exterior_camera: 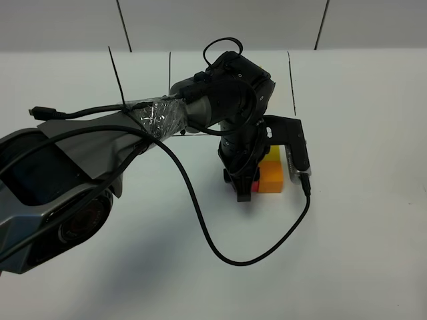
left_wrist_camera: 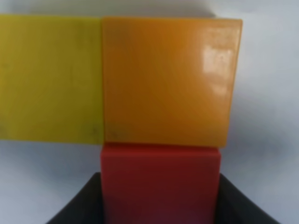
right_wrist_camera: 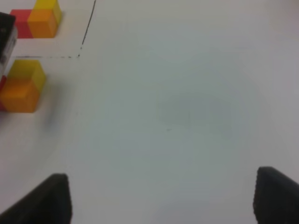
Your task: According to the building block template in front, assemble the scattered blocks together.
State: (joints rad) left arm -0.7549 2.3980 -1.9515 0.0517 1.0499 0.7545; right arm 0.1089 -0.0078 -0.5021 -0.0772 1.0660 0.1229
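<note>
In the left wrist view my left gripper (left_wrist_camera: 159,179) is shut on the red block (left_wrist_camera: 161,172), a black finger (left_wrist_camera: 77,207) on each side. The red block touches the orange block (left_wrist_camera: 168,79), and the yellow block (left_wrist_camera: 49,77) sits flush beside the orange one. From above, the left gripper (exterior_camera: 243,189) stands over the red block, beside the yellow (exterior_camera: 272,155) and orange (exterior_camera: 271,179) blocks. The template (right_wrist_camera: 37,18) of red, orange and yellow cubes lies inside a thin black frame (right_wrist_camera: 88,28); my left arm hides it from above. My right gripper (right_wrist_camera: 163,200) is open and empty over bare table.
A black cable (exterior_camera: 220,250) loops from the left arm onto the white table (exterior_camera: 360,253) in front of the blocks. Drawn frame lines (exterior_camera: 291,87) run behind the blocks. The right arm is out of the exterior view.
</note>
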